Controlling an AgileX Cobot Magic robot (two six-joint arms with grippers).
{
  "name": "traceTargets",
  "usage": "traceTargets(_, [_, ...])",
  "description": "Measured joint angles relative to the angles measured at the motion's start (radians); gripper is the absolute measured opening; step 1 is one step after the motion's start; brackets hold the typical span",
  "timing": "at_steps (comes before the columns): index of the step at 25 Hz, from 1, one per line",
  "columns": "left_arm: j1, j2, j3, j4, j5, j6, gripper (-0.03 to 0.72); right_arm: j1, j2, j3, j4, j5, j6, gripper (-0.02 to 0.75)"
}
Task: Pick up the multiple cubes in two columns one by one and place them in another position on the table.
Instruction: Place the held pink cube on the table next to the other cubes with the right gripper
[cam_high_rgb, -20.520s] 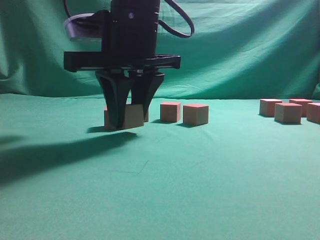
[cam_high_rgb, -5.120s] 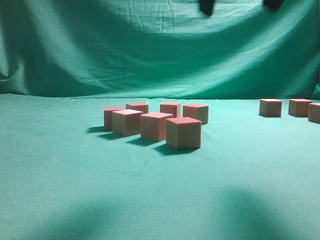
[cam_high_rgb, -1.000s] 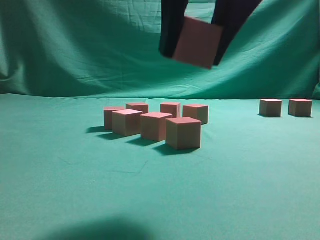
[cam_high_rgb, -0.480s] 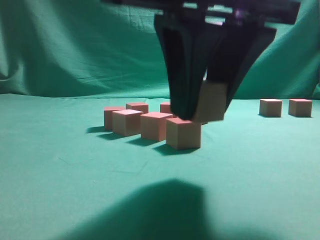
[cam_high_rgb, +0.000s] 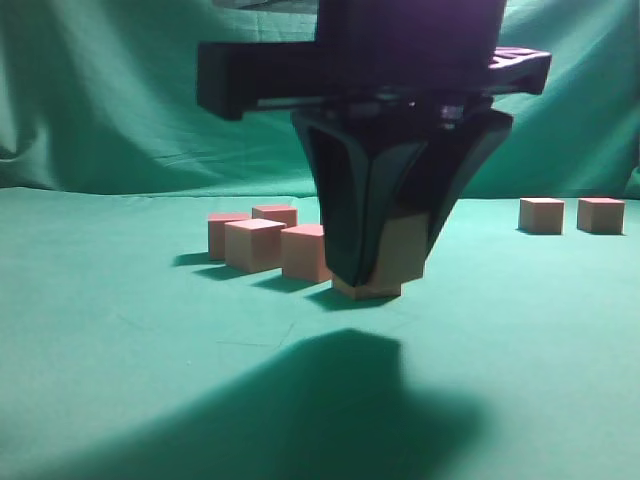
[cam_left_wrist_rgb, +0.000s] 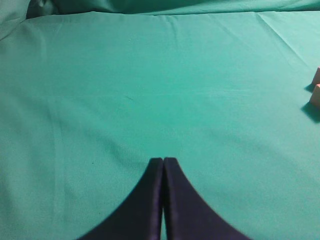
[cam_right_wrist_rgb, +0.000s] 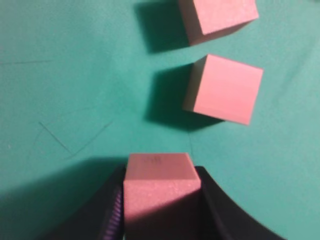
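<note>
My right gripper (cam_high_rgb: 385, 275) is clamped on one cube (cam_right_wrist_rgb: 161, 192), held low over the table (cam_high_rgb: 120, 340) just beside the placed cubes (cam_high_rgb: 265, 243). Step in hand: placement. Next, I judge, lower to contact, then release. My left gripper (cam_left_wrist_rgb: 163, 165) rests closed, empty.

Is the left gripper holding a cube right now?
No, the left gripper has its fingers pressed together over bare green cloth, with nothing between them.
</note>
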Motion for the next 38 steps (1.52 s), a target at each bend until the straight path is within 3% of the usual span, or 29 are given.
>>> traceTargets(20, [0.000,0.000,0.000,0.000,0.000,0.000,0.000,0.000,0.072,0.000,-0.097,-0.029,0.000,0.266])
traceTargets(33, [0.000,0.000,0.000,0.000,0.000,0.000,0.000,0.000,0.072,0.000,-0.098,-0.030,0.000,0.266])
traceTargets(34, [0.000,0.000,0.000,0.000,0.000,0.000,0.000,0.000,0.072,0.000,-0.098,-0.030,0.000,0.333])
traceTargets(38, [0.000,0.000,0.000,0.000,0.000,0.000,0.000,0.000,0.072,0.000,-0.098,-0.030,0.003,0.474])
